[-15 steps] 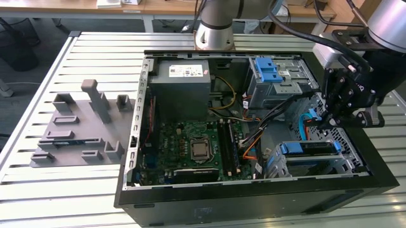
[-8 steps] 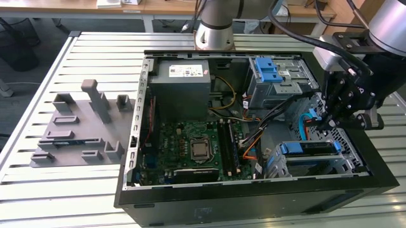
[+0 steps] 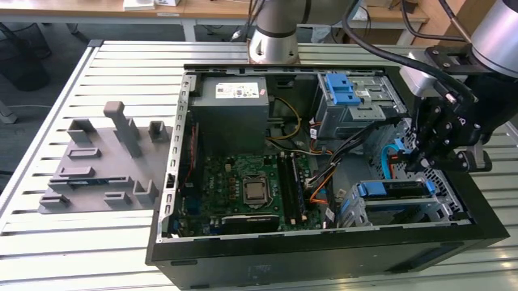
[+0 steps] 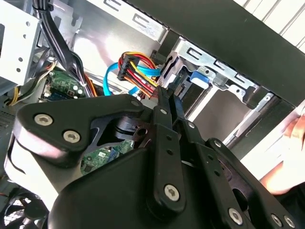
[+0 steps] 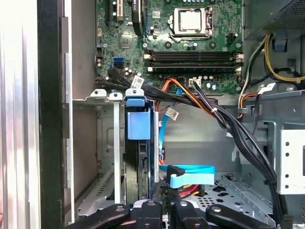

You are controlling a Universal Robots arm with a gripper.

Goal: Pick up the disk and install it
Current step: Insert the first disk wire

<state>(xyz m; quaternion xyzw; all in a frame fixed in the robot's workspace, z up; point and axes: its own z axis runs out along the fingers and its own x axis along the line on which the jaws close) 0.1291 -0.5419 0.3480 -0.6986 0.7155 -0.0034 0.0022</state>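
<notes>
The disk (image 3: 392, 189), in its blue plastic carrier, sits inside the metal drive bay at the front corner of the open computer case (image 3: 324, 254), on the exterior view's right. In the first wrist view the disk (image 5: 139, 143) stands on edge in the bay, blue tab uppermost. My gripper (image 3: 418, 162) hangs just above and behind the bay. In the second wrist view its fingers (image 4: 166, 102) lie together, and the gripper (image 4: 167, 90) tips point at the disk's rear end beside a bundle of coloured power wires (image 4: 138, 71). Nothing shows between the fingers.
A light blue data cable (image 5: 190, 174) and black cable bundles (image 5: 238, 129) run close behind the bay. The motherboard (image 3: 251, 188), grey power supply (image 3: 230, 100) and an upper cage with a blue latch (image 3: 344, 91) fill the case. A grey fixture (image 3: 101, 167) lies on the slatted table. A hand (image 4: 290, 143) is beside the case.
</notes>
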